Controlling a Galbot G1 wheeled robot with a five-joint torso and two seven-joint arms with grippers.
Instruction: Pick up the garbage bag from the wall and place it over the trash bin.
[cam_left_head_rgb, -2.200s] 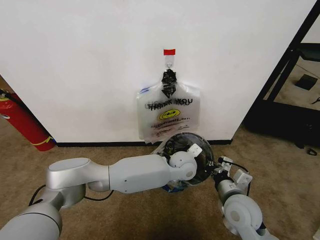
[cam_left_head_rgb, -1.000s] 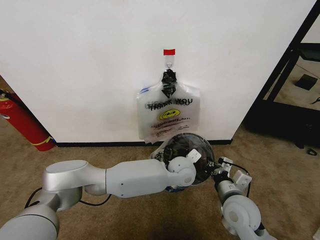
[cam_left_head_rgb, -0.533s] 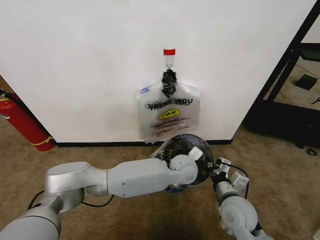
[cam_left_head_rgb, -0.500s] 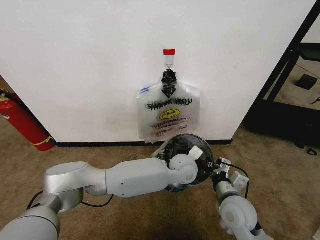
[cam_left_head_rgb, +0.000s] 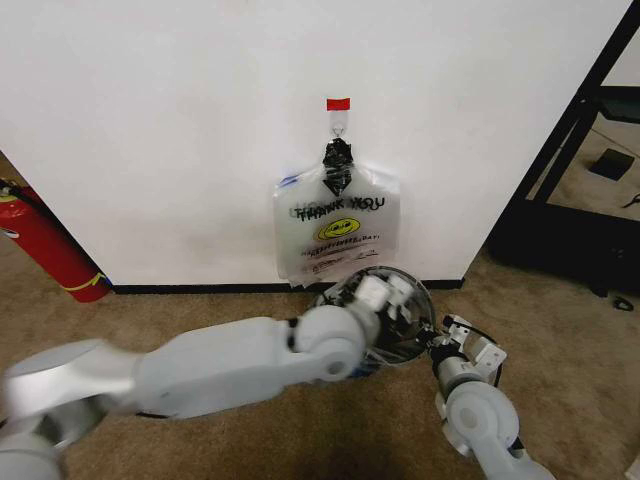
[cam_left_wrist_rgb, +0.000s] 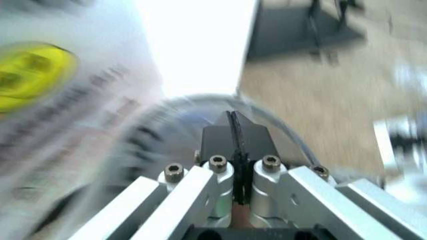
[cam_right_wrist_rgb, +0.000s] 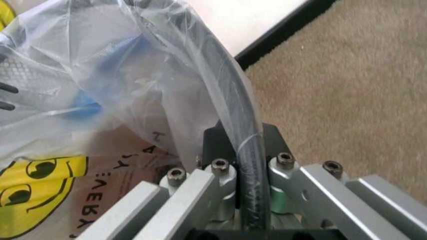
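Note:
The trash bin (cam_left_head_rgb: 404, 334) is a round black mesh bin on the carpet below the wall (cam_left_head_rgb: 150, 120). The see-through garbage bag (cam_right_wrist_rgb: 133, 75), with a yellow smiley print, lies draped over the bin's rim (cam_right_wrist_rgb: 235, 107). My right gripper (cam_right_wrist_rgb: 244, 150) is shut on that rim with the bag's film over it, at the bin's right side (cam_left_head_rgb: 441, 346). My left gripper (cam_left_wrist_rgb: 234, 134) is shut, its black pads pressed together, and hovers over the bin's far edge (cam_left_head_rgb: 377, 291) in a blur of motion.
A bundle of "THANK YOU" bags (cam_left_head_rgb: 338, 235) gathered by a black tie hangs from a hook under a red tape patch (cam_left_head_rgb: 339, 104). A red fire extinguisher (cam_left_head_rgb: 45, 245) leans at the left. A black shelf frame (cam_left_head_rgb: 570, 180) stands at the right.
My left arm has swung fast, carrying its gripper up and toward the wall over the bin. The right gripper has stayed clamped on the rim.

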